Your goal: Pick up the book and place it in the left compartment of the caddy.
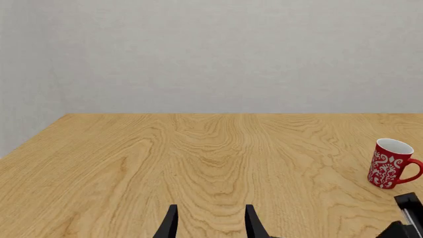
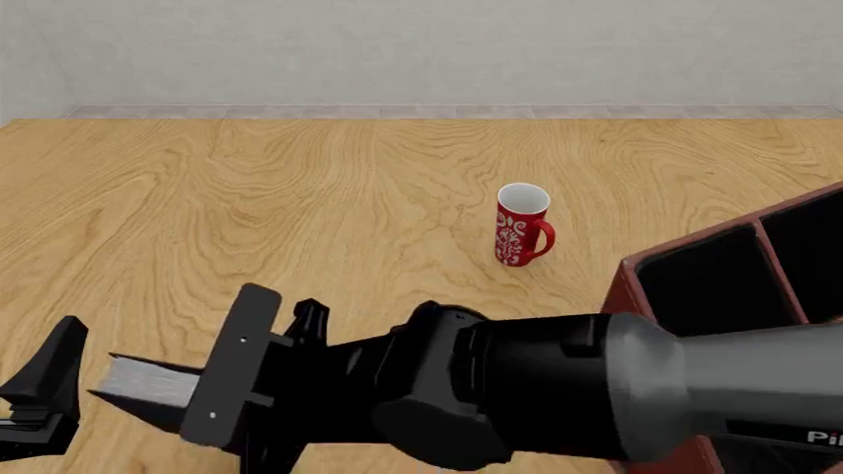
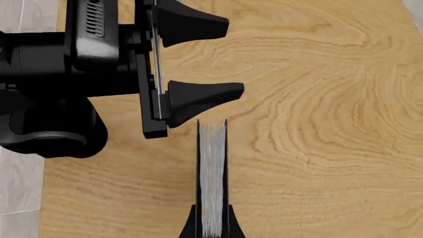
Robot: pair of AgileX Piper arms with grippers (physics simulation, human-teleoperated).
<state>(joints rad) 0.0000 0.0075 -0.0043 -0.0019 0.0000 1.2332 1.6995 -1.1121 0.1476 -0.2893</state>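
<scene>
My right gripper [image 2: 197,390] reaches across the near edge of the table to the left and is shut on the black book [image 2: 142,380], whose grey-white page edge shows. In the right wrist view the book [image 3: 211,163] sits between my right gripper's [image 3: 212,224] fingers, page edge toward the camera. I cannot tell if it touches the table. My left gripper [image 2: 46,390] is open and empty just left of the book; it also shows in the right wrist view [image 3: 218,57] and its own view [image 1: 210,223]. The reddish-brown caddy [image 2: 630,286] stands at the right, its left compartment [image 2: 712,281] black-lined.
A red mug [image 2: 522,225] with white patterns stands upright mid-table, left of the caddy; it also shows in the left wrist view [image 1: 391,163]. The right arm's thick body [image 2: 527,385] spans the near edge. A grey wall lies behind the table's far edge.
</scene>
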